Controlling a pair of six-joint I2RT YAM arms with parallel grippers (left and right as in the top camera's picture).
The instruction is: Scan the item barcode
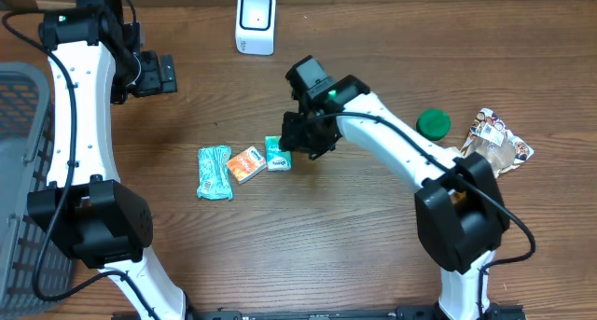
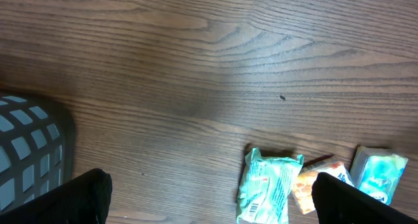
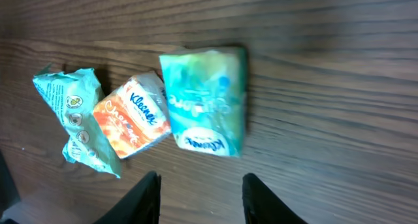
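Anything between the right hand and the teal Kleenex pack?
Nothing visible. The right hand hovers open just short of the teal Kleenex pack, with a clear gap between them. The orange pack only touches the teal pack's side.

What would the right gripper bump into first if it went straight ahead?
Probably the teal Kleenex pack: the right gripper points its open fingers straight at it. The orange pack lies off to one side. How far away it is, I can't tell.
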